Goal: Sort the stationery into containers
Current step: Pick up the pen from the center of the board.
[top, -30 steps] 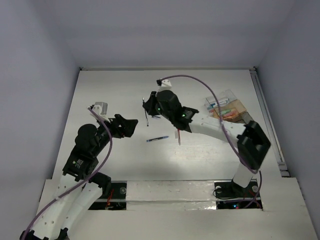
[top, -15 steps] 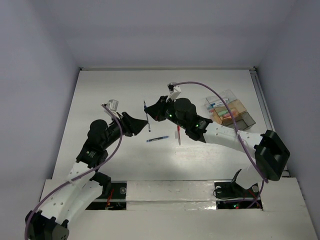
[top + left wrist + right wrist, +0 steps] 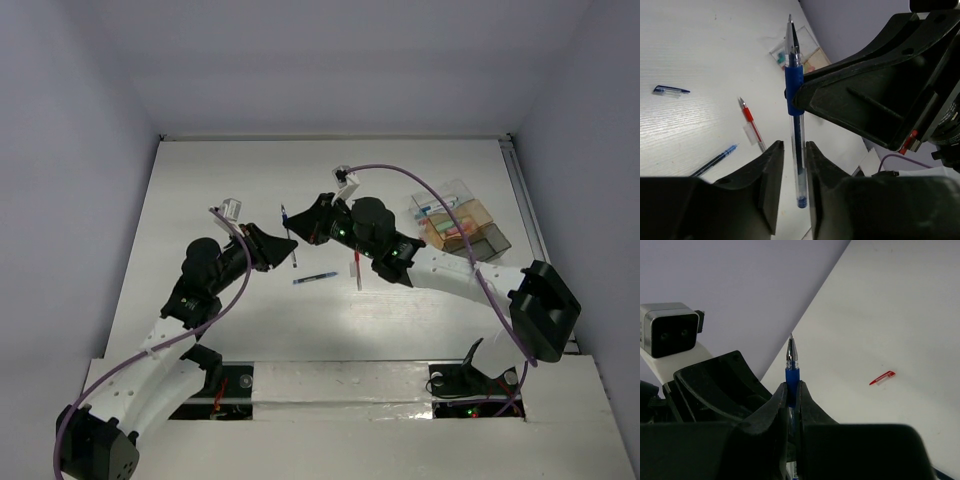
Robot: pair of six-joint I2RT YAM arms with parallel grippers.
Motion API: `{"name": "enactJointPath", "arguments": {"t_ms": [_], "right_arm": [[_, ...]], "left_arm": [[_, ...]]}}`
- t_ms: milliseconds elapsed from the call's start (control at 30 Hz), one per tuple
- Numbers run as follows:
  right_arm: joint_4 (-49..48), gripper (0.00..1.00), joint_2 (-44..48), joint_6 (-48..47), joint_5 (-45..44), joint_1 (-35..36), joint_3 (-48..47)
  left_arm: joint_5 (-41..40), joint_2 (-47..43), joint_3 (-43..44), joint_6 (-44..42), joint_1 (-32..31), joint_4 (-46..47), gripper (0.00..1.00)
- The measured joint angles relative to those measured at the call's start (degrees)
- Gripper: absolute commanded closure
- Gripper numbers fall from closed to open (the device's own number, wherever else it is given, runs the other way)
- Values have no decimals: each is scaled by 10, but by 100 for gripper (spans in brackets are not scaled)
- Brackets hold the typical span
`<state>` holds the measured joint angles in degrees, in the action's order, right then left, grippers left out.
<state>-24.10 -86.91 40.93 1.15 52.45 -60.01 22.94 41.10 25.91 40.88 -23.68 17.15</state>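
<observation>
You see from the top boxes [image 3: 490,238] far right holding coloured pieces [image 3: 450,225], pen [image 3: 284,215] midair at centre, your left wrist shows left claw [image 3: 795,150] narrow round its barrel, grip unclear, your right wrist shows right claw [image 3: 791,390] clamped on its blue sleeve, red cap [image 3: 882,378] beyond

White table [image 3: 200,200] bears containers [image 3: 460,222], blue pen [image 3: 315,278], red pen [image 3: 357,272], seemingly loose caps [image 3: 670,90].
</observation>
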Motion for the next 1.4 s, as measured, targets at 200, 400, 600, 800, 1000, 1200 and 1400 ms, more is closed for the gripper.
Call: {"name": "enactJointPath", "arguments": {"t_ms": [200,400,600,800,1000,1200,1400], "right_arm": [[-5,99,0,8,11,0,2],[10,46,14,3,33,-15,9],[80,46,90,-64,105,-88,9],[198,44,80,-166,154,-142,-19],[366,42,-51,-309,156,-141,-114],[469,42,-199,-413,139,-141,-255],[522,42,-342,-468,128,-140,-388]], "left_arm": [[-2,-3,0,1,0,3,100],[-10,-26,21,-26,-3,-71,100],[-24,-26,126,-106,-3,-180,100],[-33,-33,165,-185,-3,-218,100],[-44,-53,153,-214,-2,-235,100],[-68,-64,152,-226,1,-247,100],[-73,-68,151,-229,3,-249,100]]}}
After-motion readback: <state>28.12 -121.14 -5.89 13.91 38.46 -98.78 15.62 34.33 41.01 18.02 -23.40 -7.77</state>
